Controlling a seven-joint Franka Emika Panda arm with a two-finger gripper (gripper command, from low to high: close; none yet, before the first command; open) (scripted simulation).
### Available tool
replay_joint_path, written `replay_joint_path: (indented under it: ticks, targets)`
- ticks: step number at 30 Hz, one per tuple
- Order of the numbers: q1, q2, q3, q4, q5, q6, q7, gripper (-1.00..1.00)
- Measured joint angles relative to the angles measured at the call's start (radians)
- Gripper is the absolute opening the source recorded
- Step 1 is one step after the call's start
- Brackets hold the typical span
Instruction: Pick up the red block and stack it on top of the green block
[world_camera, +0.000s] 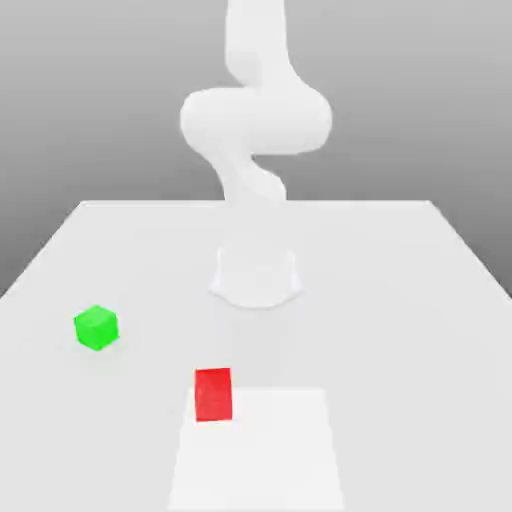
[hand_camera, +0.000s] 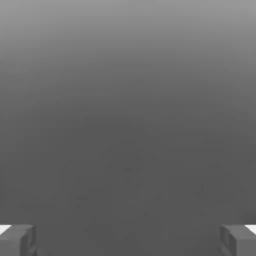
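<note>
Red block (world_camera: 213, 393): lies flat on the tabletop (world_camera: 400, 300), near the front edge of the exterior view, slightly to the exterior view's left of centre. It touches nothing else. It straddles the far border of a paler rectangular patch (world_camera: 280, 450) on the surface.
Green block (world_camera: 96, 328): rests on the tabletop, well apart from the red block, farther back and toward the exterior view's left. One corner is turned toward the camera.
Stacking state: not done; both blocks sit separately on the surface.
Arm (world_camera: 255, 120): white, rising from a round base (world_camera: 256, 277) behind the blocks, at mid-table.
Gripper (hand_camera: 128, 240): jaws spread wide, the two grey fingertips (hand_camera: 17, 240) at opposite sides of the hand view, with nothing held between them.
Background in hand view: plain grey.
</note>
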Motion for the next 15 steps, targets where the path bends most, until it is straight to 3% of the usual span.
replay_joint_path:
  ticks: [9, 15]
  targets:
    - [0.033, 0.3, -0.113, -0.244, 0.046, 0.206, -0.146, 0.0]
    - [0.028, 0.523, -0.141, -0.423, 0.025, 0.365, -0.212, 0.0]
